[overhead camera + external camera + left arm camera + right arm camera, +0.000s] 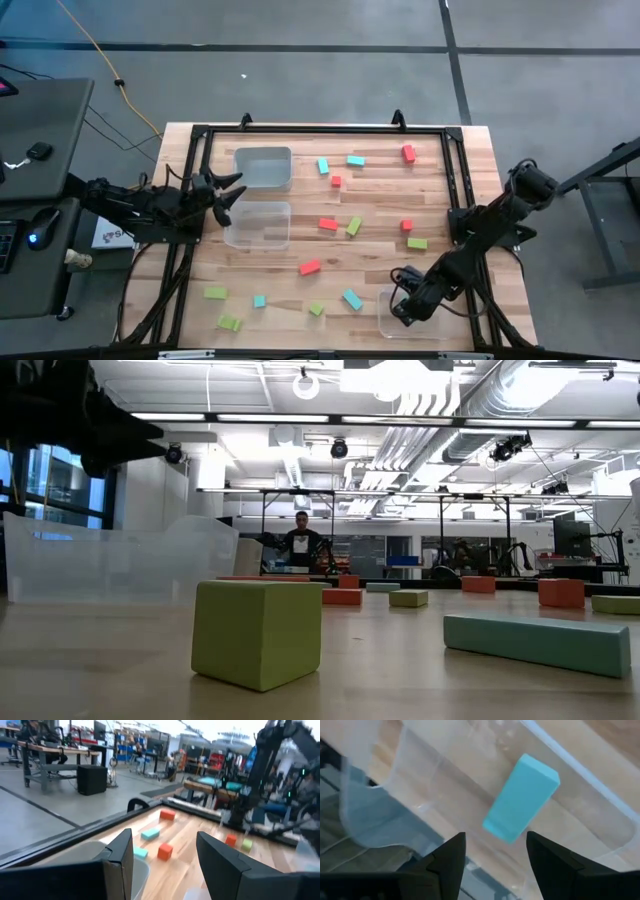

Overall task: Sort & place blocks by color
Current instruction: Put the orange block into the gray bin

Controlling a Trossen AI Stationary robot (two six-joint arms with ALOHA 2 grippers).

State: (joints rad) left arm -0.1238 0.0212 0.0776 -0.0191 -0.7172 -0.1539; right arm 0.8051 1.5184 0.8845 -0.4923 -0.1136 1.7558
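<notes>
Red, lime green and teal blocks lie scattered flat on the wooden table, among them a red bar, a green block and a teal bar. My right gripper hangs open over the clear tub at the near right. In the right wrist view a teal block shows inside that tub, beyond the open gripper and clear of both fingers. Whether it rests on the tub's floor I cannot tell. My left gripper is open at the table's left side, beside two clear tubs.
Two clear tubs sit at the left, one far and one nearer. A black frame runs around the table. In the low view a green cube and a teal bar lie close. A person stands far behind.
</notes>
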